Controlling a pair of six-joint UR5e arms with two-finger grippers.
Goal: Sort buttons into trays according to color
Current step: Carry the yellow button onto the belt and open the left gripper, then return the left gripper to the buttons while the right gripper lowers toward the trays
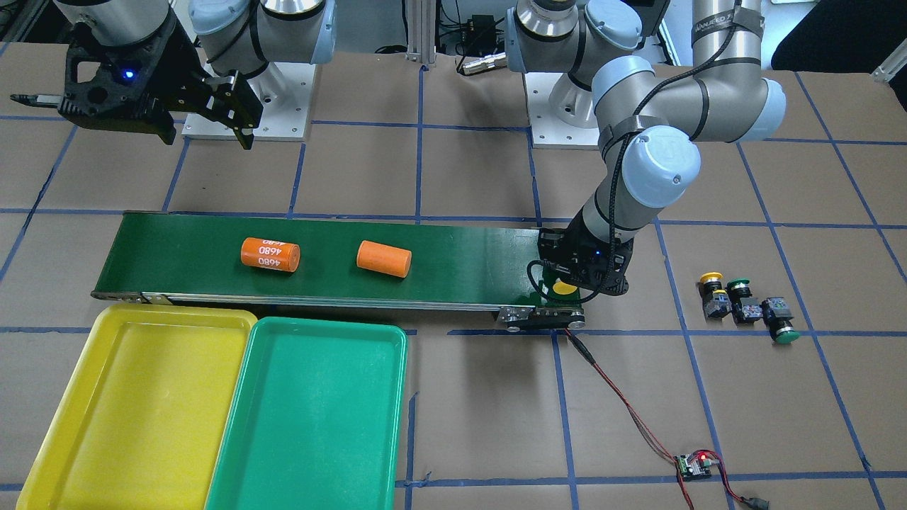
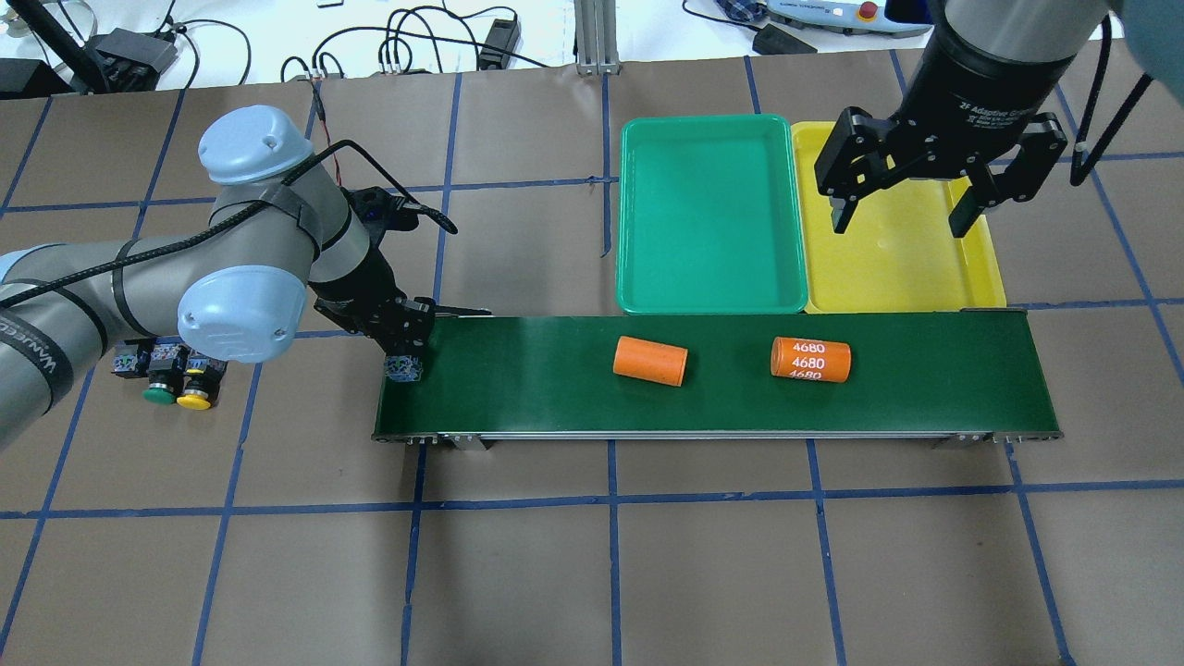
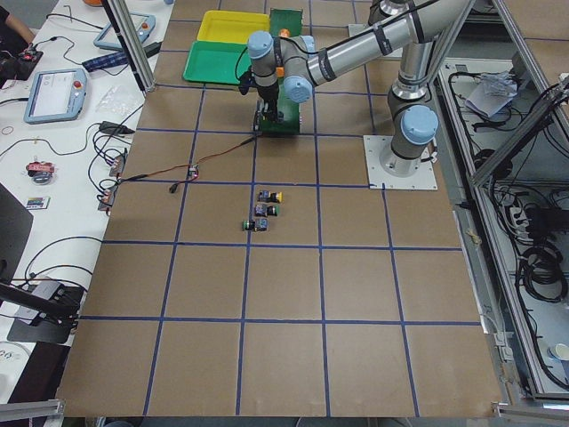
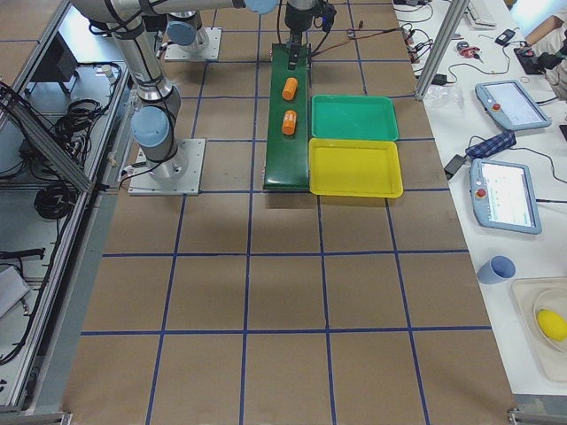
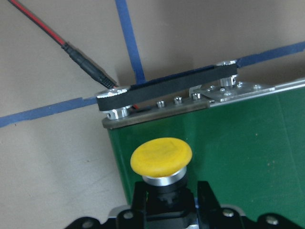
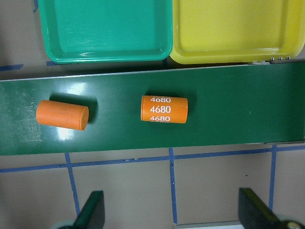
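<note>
My left fingers (image 5: 206, 193) pinch the yellow-capped button (image 5: 161, 156) by its black body. Its smooth domed cap and metal collar jut ahead of them over an end corner of the glossy green conveyor belt (image 1: 453, 262). I can't tell whether it touches the belt. My right fingers (image 2: 838, 205) hang spread high above the belt, and the yellow tray (image 1: 106, 333) sits edge to edge with the green tray (image 1: 326, 327). Three other buttons (image 1: 744, 306) cluster on the brown tabletop (image 1: 496, 425) beyond the belt's end, and overhead my left arm partly hides them.

Bright, even overhead light is filling every view. Soft glare is showing on the conveyor belt (image 6: 66, 136), and short soft shadows are lying beside the orange cylinders (image 6: 62, 114).
</note>
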